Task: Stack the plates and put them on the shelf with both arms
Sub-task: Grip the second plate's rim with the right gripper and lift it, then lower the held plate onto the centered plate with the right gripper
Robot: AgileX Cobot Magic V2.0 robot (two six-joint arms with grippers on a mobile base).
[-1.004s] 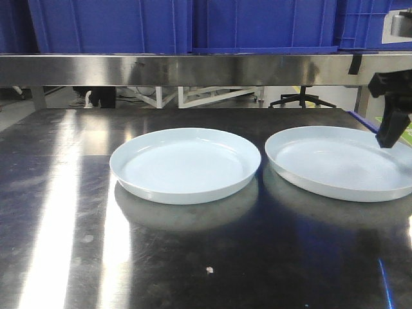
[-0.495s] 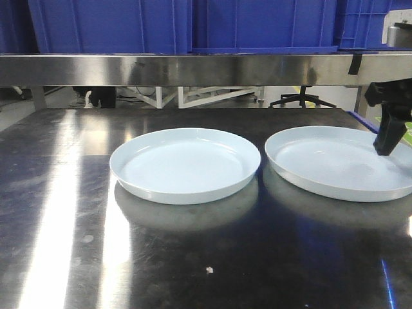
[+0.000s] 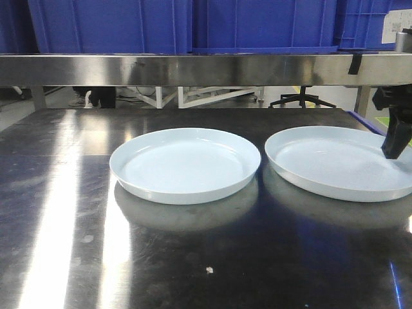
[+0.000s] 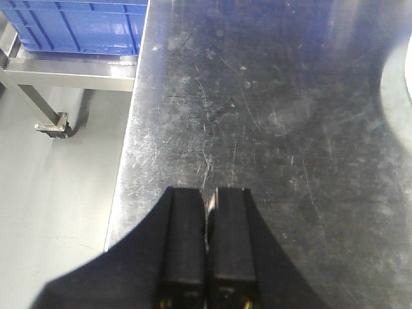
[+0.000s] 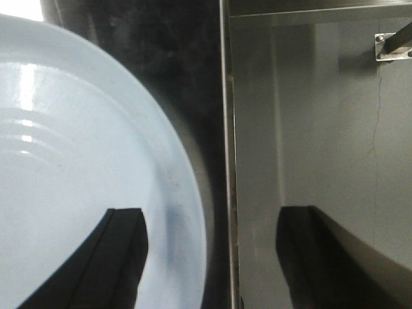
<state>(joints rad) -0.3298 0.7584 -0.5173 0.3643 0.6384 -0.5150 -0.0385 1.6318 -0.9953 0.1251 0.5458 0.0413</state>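
1. My right end effector (image 5: 211, 217) has its fingers wide apart and clamps nothing. One finger (image 5: 119, 257) hangs over the inside of the right plate (image 5: 77, 161). The other (image 5: 309, 257) sits past the worktop's edge, over the grey floor (image 5: 309, 116).
2. That plate's rim lies in the gap between the two fingers. I cannot tell whether either finger touches it.
3. On my front camera the same end effector shows as a dark shape at the far right side of the right plate.
4. My left end effector (image 4: 209, 193) is pressed together, its fingers meeting with nothing between them. It hangs above bare worktop (image 4: 257, 116) near the left edge. A pale plate rim at the right border of that wrist view is well apart from it.
5. Both plates rest flat on the worktop. The left plate (image 3: 185, 165) is near the right one without touching it.
6. The shelf (image 3: 193, 69) runs across behind them and carries blue crates (image 3: 257, 26).
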